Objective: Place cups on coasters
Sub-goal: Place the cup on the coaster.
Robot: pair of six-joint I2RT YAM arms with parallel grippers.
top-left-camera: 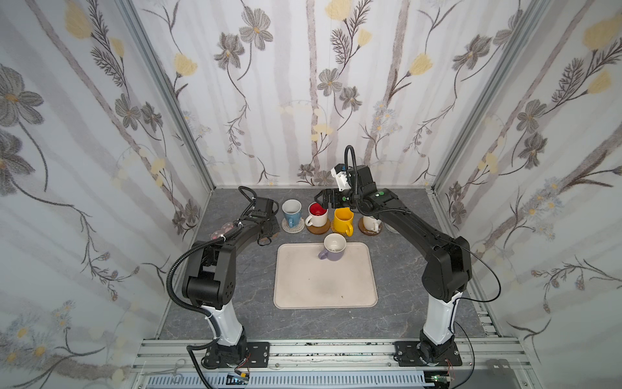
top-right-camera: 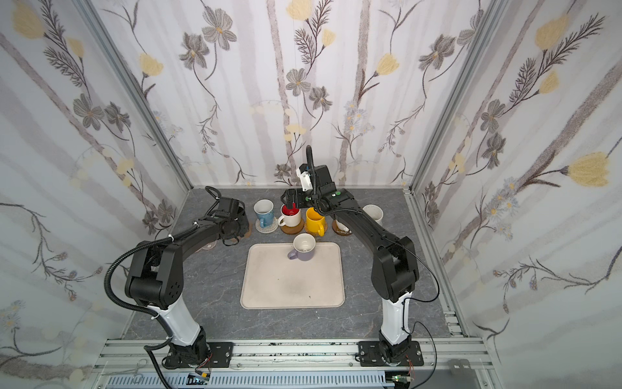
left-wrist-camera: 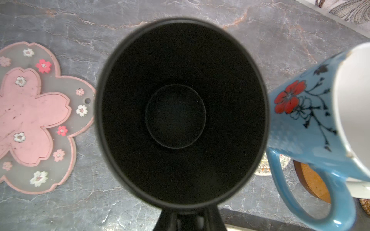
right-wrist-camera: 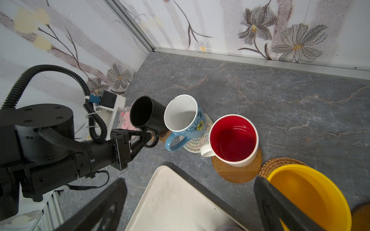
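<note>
Holding the black mug [right-wrist-camera: 146, 114] by its handle in my left tool [right-wrist-camera: 148, 135], jaws clamped, mouth up. The pink blossom coaster [left-wrist-camera: 30, 112] lies bare just beside it, on the side away from the light blue mug [left-wrist-camera: 312, 112]. My right tool [top-left-camera: 323, 198] hangs spread and empty by the red-lined mug [top-left-camera: 317, 215], so I judge the left arm nearer.
</note>
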